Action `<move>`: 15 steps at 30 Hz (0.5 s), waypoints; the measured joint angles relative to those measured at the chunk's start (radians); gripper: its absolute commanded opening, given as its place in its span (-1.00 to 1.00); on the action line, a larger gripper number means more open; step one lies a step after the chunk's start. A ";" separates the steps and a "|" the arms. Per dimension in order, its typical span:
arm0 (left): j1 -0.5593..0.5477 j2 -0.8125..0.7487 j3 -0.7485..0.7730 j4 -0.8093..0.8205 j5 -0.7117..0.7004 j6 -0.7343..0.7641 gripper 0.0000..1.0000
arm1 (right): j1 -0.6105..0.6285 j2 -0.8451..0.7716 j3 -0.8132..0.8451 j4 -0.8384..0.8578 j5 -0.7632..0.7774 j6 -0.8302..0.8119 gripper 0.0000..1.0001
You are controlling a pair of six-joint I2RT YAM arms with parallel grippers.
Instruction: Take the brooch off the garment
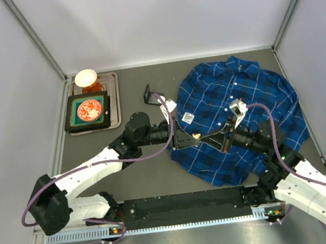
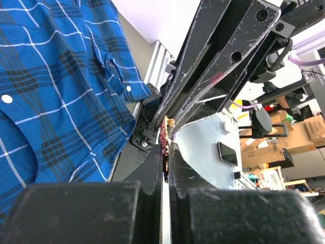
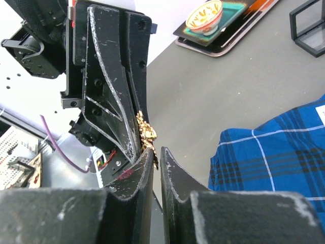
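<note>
The garment [image 1: 238, 107] is a blue plaid shirt lying spread at the right of the table; it also shows in the left wrist view [image 2: 51, 91] and the right wrist view [image 3: 274, 157]. The brooch [image 1: 195, 135] is a tiny golden glint by the shirt's left edge, held clear of the cloth. My left gripper [image 1: 190, 137] and right gripper [image 1: 203, 136] meet tip to tip on it. In the left wrist view the left gripper [image 2: 166, 147] is shut on the dark-red brooch [image 2: 165, 145]. In the right wrist view the golden brooch [image 3: 146, 133] has its lower end between the tips of the right gripper [image 3: 157, 151], whose jaws stand almost together.
A metal tray [image 1: 114, 98] at the back left holds a dark square dish [image 1: 90, 110] with a red-and-white patterned bowl on it, and a small bowl [image 1: 85, 78]. A black open frame [image 1: 149, 94] stands between tray and shirt. A white label [image 1: 187, 118] sits on the shirt.
</note>
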 measured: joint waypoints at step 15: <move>0.006 -0.021 -0.052 0.077 0.010 -0.061 -1.00 | 0.000 -0.035 -0.061 0.069 0.012 0.081 -0.69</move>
